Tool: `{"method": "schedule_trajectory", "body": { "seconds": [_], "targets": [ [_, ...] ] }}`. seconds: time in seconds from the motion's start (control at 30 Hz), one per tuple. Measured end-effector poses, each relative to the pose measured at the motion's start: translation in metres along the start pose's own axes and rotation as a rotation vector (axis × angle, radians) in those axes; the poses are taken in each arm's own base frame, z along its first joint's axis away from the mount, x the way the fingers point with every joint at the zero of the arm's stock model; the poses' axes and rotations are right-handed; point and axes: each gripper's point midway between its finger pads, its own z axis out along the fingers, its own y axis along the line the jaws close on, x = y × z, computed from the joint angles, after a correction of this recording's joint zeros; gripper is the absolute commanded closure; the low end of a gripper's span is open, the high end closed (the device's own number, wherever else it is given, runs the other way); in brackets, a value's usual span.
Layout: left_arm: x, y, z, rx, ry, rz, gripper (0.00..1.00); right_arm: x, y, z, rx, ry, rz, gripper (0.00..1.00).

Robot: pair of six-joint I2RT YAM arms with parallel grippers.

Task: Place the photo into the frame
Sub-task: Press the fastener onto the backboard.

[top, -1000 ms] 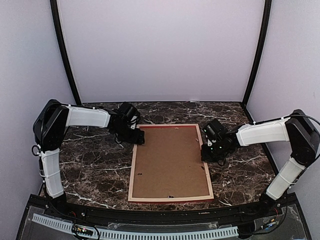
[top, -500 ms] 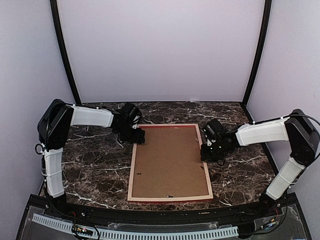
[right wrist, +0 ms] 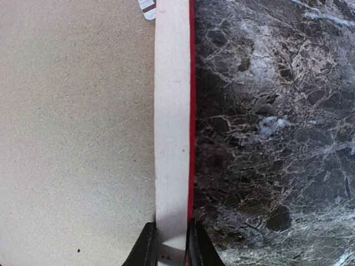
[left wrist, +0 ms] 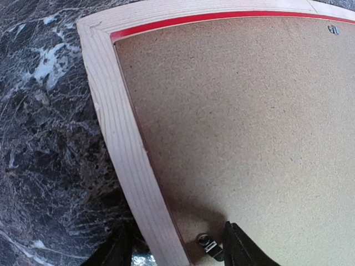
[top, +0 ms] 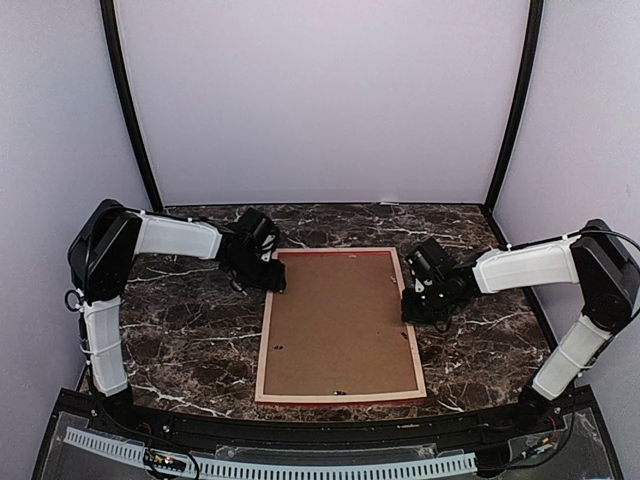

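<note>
On the left, the left gripper point(left wrist: 175, 252) sits at the far left corner of the frame point(top: 264, 350), its fingers point(left wrist: 238, 249) spread astride the pale left rail; one is over the table point(top: 180, 330) and the other over the backing board point(top: 340, 320), just beside a small metal clip point(left wrist: 208, 244), with a clear gap on the board side; it pinches nothing yet; the frame lies flat and face down in the middle of the table, pale wood up and a red line showing at its inner lip; its long axis runs from the near edge away towards the far wall, so each long rail lies under its own arm's hand and passes between that hand's jaws; the board fills the opening, and the photo cannot be seen anywhere, so I cannot tell whether it already lies under the board; on the right, the right gripper point(right wrist: 172, 246) is pressed together on the right rail, towards its far end, fingers tight against both sides of the wood; the two hands are about equally near, one per rail, and I judge that the coming move turns on the left jaws closing across their rail to match the right; against a second ago, the left jaws have started to close, while the frame, the board and the right hand stand where they were.
</note>
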Motion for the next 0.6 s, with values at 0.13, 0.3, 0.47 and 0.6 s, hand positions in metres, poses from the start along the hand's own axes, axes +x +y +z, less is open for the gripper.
{"method": "schedule_trajectory", "body": {
  "seconds": [0.13,0.3,0.47,0.6],
  "targets": [
    [0.0054,-0.0002,-0.0021,0.01,0.006,-0.005,0.47,0.0,0.0,0.0,-0.003,-0.004,0.001,0.84],
    [0.0071,-0.0013,-0.0032,0.019,0.007,-0.008,0.55,-0.0002,0.0001,-0.0001,-0.003,-0.004,0.001,0.84],
    [0.0084,-0.0017,-0.0039,0.024,0.008,-0.008,0.62,-0.0001,0.0001,0.0001,-0.005,-0.006,0.001,0.83],
    [0.0086,-0.0016,-0.0041,0.024,0.008,-0.008,0.66,0.0,0.0001,0.0001,-0.006,-0.008,0.002,0.83]
  ]
}}
